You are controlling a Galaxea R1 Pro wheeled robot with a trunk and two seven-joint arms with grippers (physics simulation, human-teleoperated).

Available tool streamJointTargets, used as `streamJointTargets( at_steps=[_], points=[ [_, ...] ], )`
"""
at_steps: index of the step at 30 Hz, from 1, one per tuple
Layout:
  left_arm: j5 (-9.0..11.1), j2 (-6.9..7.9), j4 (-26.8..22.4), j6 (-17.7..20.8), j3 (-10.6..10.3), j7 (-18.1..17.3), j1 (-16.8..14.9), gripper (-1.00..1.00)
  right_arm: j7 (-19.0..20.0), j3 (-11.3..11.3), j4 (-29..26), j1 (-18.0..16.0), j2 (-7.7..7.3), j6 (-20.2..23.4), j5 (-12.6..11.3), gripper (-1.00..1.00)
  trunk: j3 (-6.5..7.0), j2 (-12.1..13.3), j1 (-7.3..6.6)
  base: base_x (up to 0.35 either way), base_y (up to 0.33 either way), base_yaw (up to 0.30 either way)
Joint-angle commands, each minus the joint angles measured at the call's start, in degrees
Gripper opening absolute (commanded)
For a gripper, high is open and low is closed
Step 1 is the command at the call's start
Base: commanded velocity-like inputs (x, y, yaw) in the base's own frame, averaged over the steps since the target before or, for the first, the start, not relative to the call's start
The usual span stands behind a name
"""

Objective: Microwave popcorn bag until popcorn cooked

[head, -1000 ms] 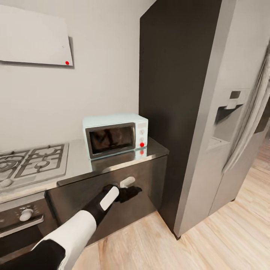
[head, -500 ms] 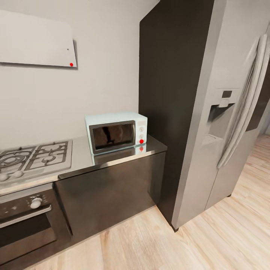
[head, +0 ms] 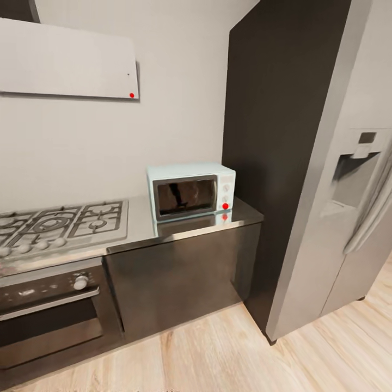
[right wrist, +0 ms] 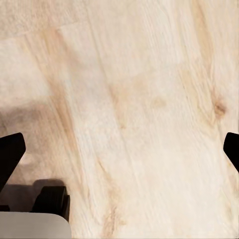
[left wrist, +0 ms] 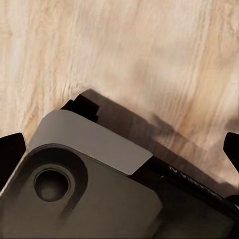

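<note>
Popcorn bag: I cannot find it anywhere along the stretch of surface that my head camera takes in, so I judge the task hardly begun. What I do see is the microwave, pale mint with its dark glass door closed and a red light low on its white panel, standing on the grey surface between the gas hob and the tall dark cabinet. A built-in oven sits under the hob, a steel fridge lies beyond the cabinet, and a pale hood hangs on the wall above.

Both arms hang low. My left end effector points down at the wooden floor with part of my own base below it; its two dark fingertips sit at opposite edges of the wrist picture, spread wide and holding nothing. My right end effector is likewise spread wide and bare over floorboards.

Everything is left: find the bag, grasp it, open the microwave door, load it, close up, and start the heating.
</note>
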Motion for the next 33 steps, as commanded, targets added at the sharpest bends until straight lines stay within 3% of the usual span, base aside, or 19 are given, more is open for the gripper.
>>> streamJointTargets(
  at_steps=[1, 4, 9, 15, 26, 32, 33],
  points=[
    [0.46, 0.25, 0.00, -0.36, -0.45, 0.26, -0.04, 1.00, 0.38, -0.42, -0.32, 0.01, 0.09, 0.11, 2.30, 1.00, -0.06, -0.03, 0.00, 0.000, 0.000, 0.300],
    [0.53, 0.40, -0.02, -0.56, -0.42, 0.18, -0.04, 1.00, 0.41, -0.37, -0.24, 0.01, 0.11, -0.05, 4.87, 1.00, -0.06, -0.03, 0.00, 0.000, 0.000, 0.300],
    [0.59, 0.39, -0.08, -0.63, -0.35, 0.14, -0.04, 1.00, 0.43, -0.35, 0.03, 0.01, 0.15, -0.13, 6.17, 1.00, -0.06, -0.03, 0.00, 0.000, 0.000, 0.300],
    [0.77, 0.54, -0.08, -0.63, -0.24, 0.14, -0.04, 1.00, 0.36, -0.41, 0.06, 0.01, 0.19, -0.24, 6.31, 1.00, -0.06, -0.03, 0.00, 0.190, -0.057, 0.257],
    [0.74, 0.49, -0.08, -0.64, -0.23, 0.14, -0.04, 1.00, -0.21, -0.52, 0.06, 0.01, 0.44, -1.06, 6.49, 1.00, -0.06, -0.03, 0.00, 0.291, -0.157, 0.016],
    [0.82, 0.46, -0.08, -0.64, -0.23, 0.14, -0.04, 1.00, 0.30, -0.35, -0.68, 0.01, 0.51, -0.26, 6.33, 1.00, -0.06, -0.03, 0.00, 0.056, -0.038, 0.000],
    [0.82, 0.46, -0.08, -0.64, -0.23, 0.14, -0.04, 1.00, 0.41, 0.08, -1.70, -0.01, 1.13, -0.08, 6.34, 1.00, -0.06, -0.03, 0.00, 0.006, -0.004, 0.000]
  ],
)
